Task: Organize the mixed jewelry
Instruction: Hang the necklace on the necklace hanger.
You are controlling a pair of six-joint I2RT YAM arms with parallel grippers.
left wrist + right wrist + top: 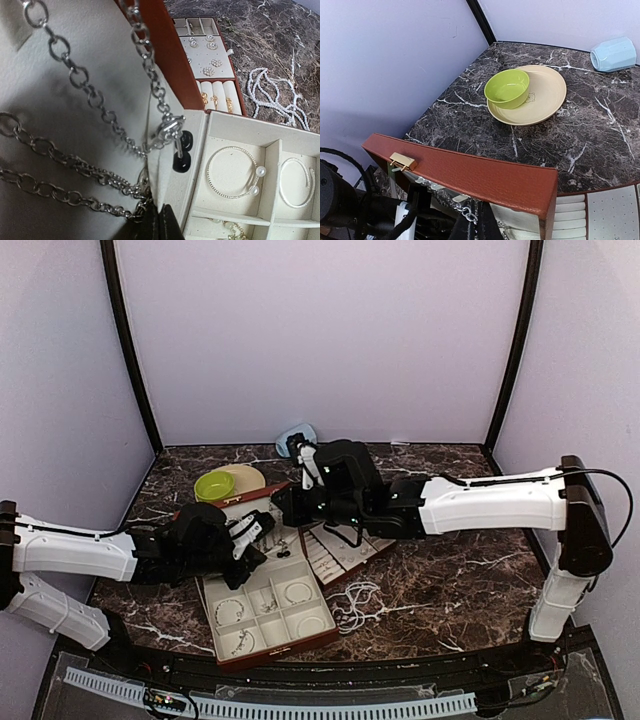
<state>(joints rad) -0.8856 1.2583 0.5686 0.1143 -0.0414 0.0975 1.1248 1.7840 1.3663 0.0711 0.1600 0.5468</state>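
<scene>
A silver link chain (90, 100) hangs against the cream lining of the raised lid (470, 175) of the reddish-brown case (268, 612). My left gripper (156, 220) is shut on the edge of the lid's cream fabric pocket. My right gripper (479, 222) is shut just under the lid's edge, with a chain link (469, 215) pinched at its tips. Two black beads (181, 152) dangle from the chain's toggle clasp. Two thin bangles (232, 172) (297, 182) lie in separate compartments. Earrings (207, 55) and gold rings (215, 100) sit in the lifted-out insert. Pearl strands (272, 95) lie loose on the marble.
A green bowl (507, 87) rests on a cream plate (545, 95) behind the case. A pale blue cup (615, 53) lies on its side near the back wall. The insert tray (338, 552) lies right of the case. A gold clasp (402, 161) sticks out from the lid.
</scene>
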